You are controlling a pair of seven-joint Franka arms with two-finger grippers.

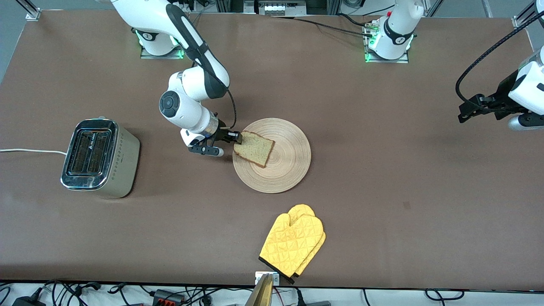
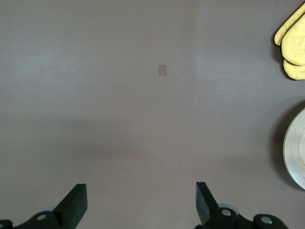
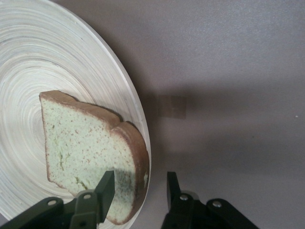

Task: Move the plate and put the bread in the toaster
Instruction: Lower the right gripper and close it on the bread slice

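Observation:
The bread (image 1: 255,149) lies on the round light-wood plate (image 1: 289,157) at mid-table, with its rounded crust end at the plate's rim toward the right arm's end. My right gripper (image 1: 236,138) is low at that rim and open. In the right wrist view (image 3: 140,179) one finger is over the bread (image 3: 81,143) and the other is outside the plate's rim (image 3: 47,57), with the crust between them. The toaster (image 1: 100,159) stands toward the right arm's end, slots up. My left gripper (image 1: 467,112) waits open and empty over bare table at the left arm's end, as the left wrist view (image 2: 141,191) also shows.
A yellow oven mitt (image 1: 293,244) lies near the table's front edge, nearer to the camera than the plate; it also shows in the left wrist view (image 2: 293,43). The toaster's white cord (image 1: 29,151) runs off toward the table's edge.

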